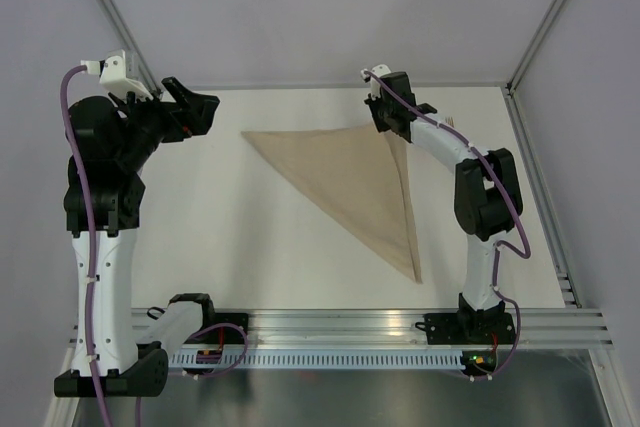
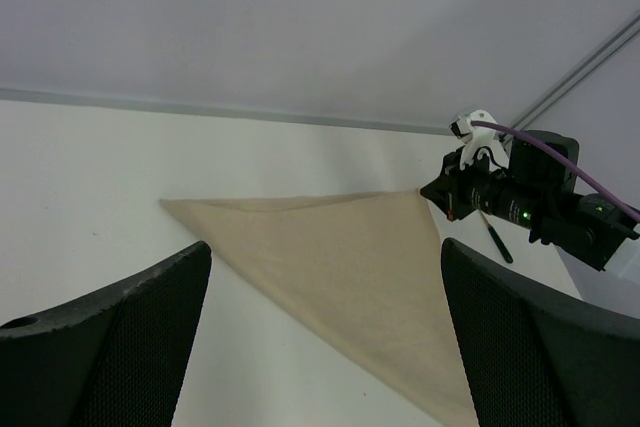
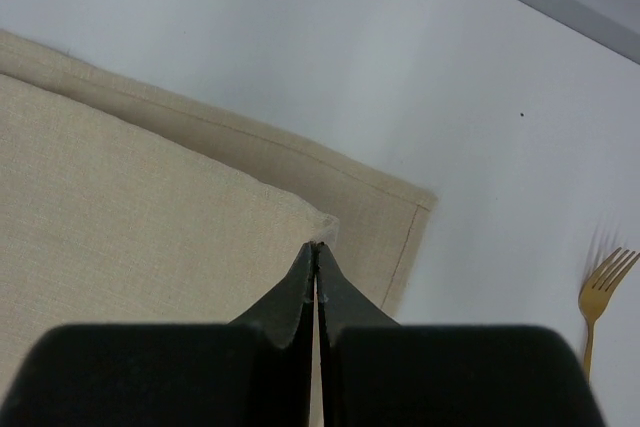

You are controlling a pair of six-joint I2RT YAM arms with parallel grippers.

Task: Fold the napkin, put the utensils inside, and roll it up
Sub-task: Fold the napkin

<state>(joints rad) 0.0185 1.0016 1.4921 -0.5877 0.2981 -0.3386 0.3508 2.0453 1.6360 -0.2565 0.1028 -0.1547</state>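
Beige cloth, the napkin [image 1: 350, 177], is seen folded into a triangle on the white tabletop [image 1: 230, 227]. One long edge is laid along the far side and one point is directed toward the near right. Two layers are shown in the right wrist view: the lower layer's stitched hem is exposed along the far and right edges, and the upper layer's corner is set a little inside it.

The right tool [image 1: 390, 127] is positioned at the napkin's far right corner with its jaws pressed fully together. Its tips are met exactly at the upper layer's corner, though it cannot be told whether fabric is pinched between them.

A gold-coloured fork [image 3: 598, 292] is laid on the bare tabletop to the right of that corner, apart from the cloth.

The left tool [image 1: 195, 112] is poised above the tabletop, left of the napkin's far left point. Its jaws are spread wide and nothing is gripped between them. In the left wrist view the napkin is seen through the gap.
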